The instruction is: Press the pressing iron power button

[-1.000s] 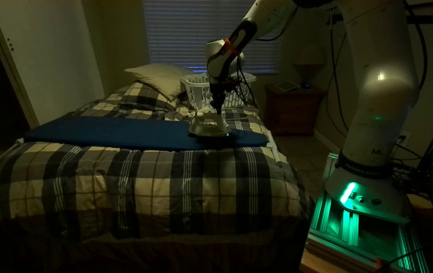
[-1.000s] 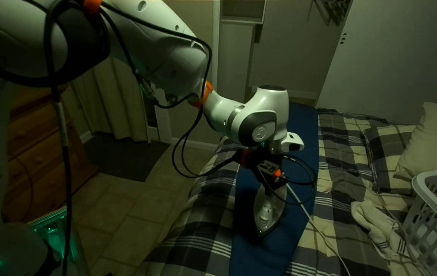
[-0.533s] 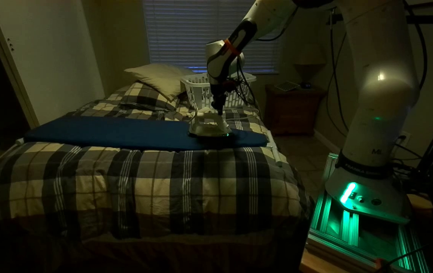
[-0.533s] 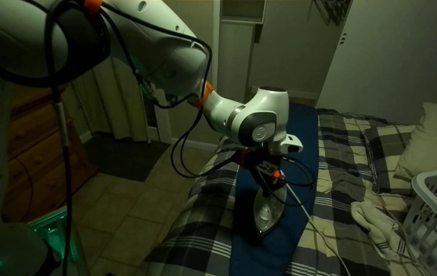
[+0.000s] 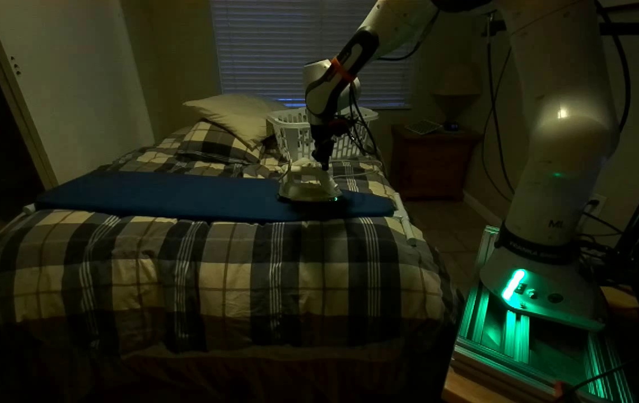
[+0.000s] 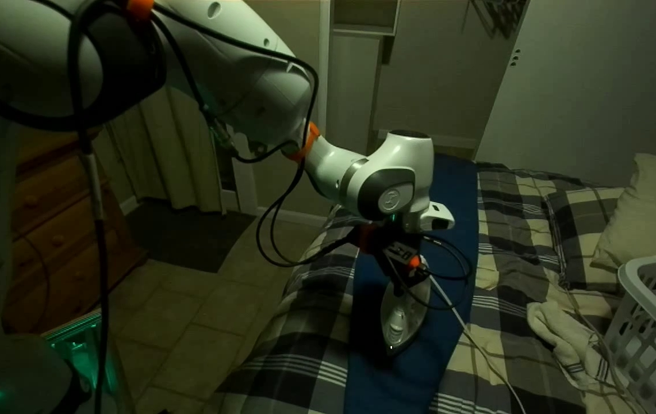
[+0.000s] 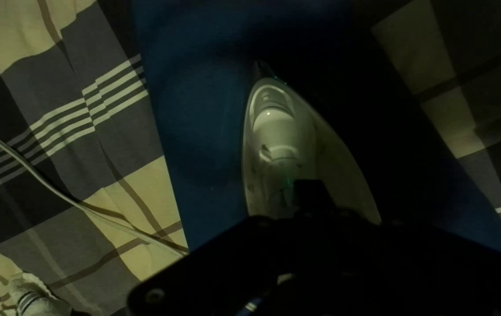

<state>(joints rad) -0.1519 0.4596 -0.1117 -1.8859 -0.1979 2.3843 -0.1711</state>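
The pressing iron [image 7: 283,136] is set flat on the blue ironing board [image 7: 197,123]; over it the gripper [image 7: 311,191] is fully closed, with nothing gripped. The iron is judged rigid, slick and fairly heavy, best grasped by the handle [image 5: 301,163].

In wrist view, the hand [image 7: 309,192] hides the iron [image 7: 292,147] toward its rear. Pale cloth [image 7: 35,296] is cropped at eight o'clock.

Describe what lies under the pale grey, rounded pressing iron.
A long blue cloth-topped ironing board supports it; the patch directly beneath the pressing iron is covered from view.
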